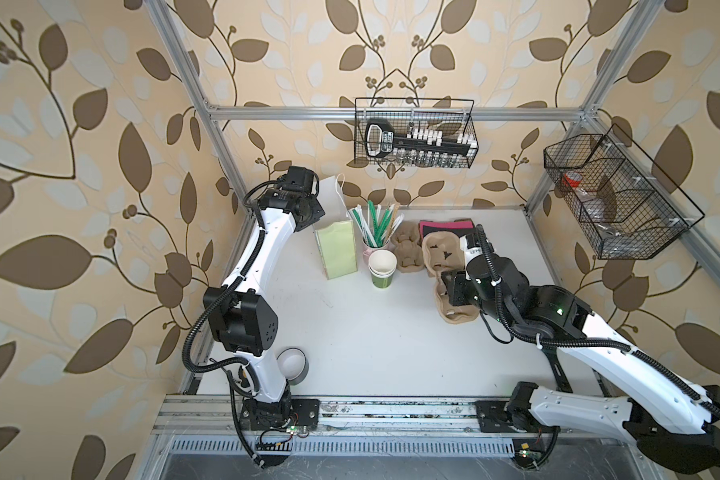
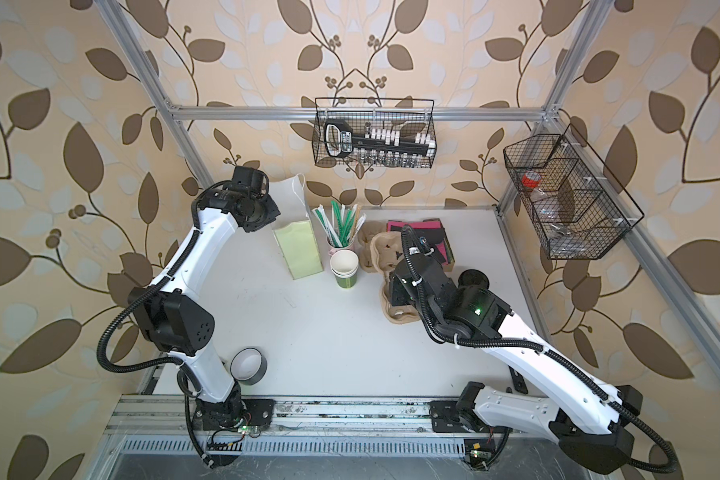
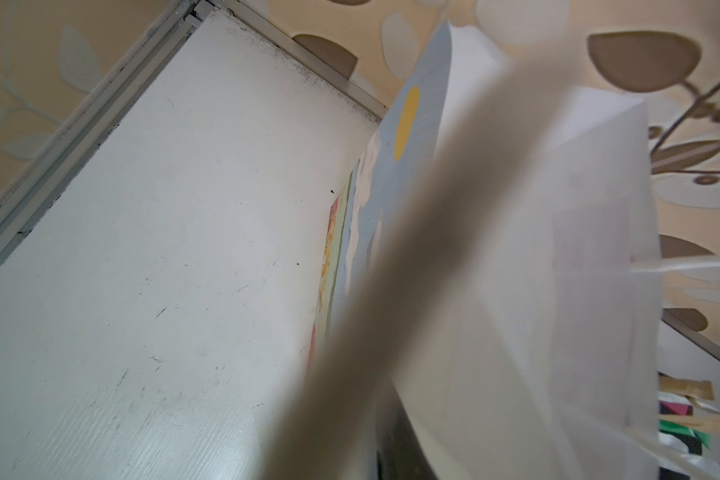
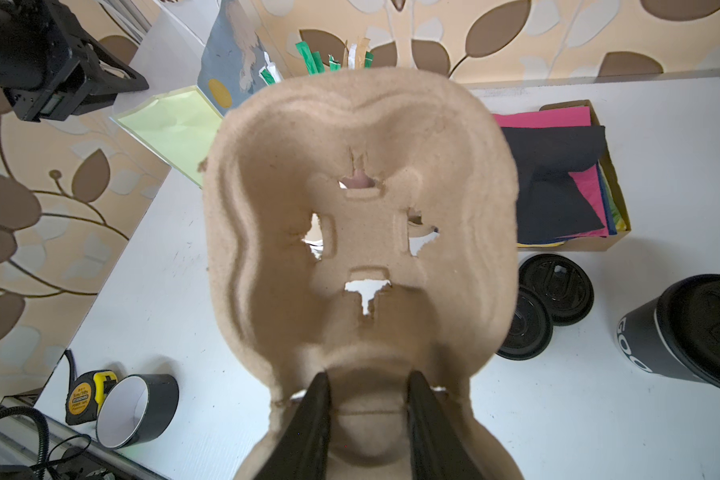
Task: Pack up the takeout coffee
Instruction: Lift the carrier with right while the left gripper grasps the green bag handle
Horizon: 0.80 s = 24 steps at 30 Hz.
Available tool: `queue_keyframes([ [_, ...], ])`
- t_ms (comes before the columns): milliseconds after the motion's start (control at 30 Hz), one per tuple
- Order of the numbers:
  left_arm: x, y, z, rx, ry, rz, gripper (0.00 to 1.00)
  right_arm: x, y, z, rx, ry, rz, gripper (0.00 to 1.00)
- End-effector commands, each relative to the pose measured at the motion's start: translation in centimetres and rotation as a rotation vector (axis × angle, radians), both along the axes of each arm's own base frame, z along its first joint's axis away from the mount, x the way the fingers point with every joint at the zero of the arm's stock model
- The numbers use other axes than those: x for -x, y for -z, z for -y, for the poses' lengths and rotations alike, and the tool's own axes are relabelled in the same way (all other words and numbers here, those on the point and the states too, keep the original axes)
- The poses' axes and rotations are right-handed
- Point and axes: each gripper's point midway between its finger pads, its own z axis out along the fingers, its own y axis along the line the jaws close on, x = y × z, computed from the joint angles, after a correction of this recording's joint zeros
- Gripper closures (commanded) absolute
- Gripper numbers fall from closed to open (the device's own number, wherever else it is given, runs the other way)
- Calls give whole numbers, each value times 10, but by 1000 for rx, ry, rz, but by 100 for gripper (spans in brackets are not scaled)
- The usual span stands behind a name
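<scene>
- right claw [image 4: 368, 382] clamped on pulp cup carrier [image 4: 362, 166]
- left claw [image 1: 313, 212] at paper bag [image 1: 336, 249] rim, grip state unclear
- takeout coffee [image 4: 691, 332] upright on surface [image 4: 558, 415], near right claw, not touching carrier

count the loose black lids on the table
2: one lid by the paper box, another lid right beside it. The pulp carrier may hide more.

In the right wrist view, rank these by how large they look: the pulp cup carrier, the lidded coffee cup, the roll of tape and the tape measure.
1. pulp cup carrier, inflated by nearness to the camera
2. lidded coffee cup, cut off by the frame edge
3. roll of tape
4. tape measure
</scene>
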Motion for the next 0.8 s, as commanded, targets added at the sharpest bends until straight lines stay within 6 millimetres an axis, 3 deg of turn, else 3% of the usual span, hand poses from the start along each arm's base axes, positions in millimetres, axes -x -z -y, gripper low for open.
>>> queue_keyframes([
  [0,-2,-18,0,18,4,42,94,2,-1,4,1,17,9,69],
  [67,3,-19,0,20,4,42,100,2,-2,4,0,18,11,69],
  [267,34,-46,-7,32,-16,108,100,3,-5,4,0,12,13,69],
  [467,88,-77,-12,78,-42,204,100,6,-13,3,-18,4,23,69],
  [767,159,-92,7,124,22,278,100,15,-39,-10,-45,-44,48,69],
])
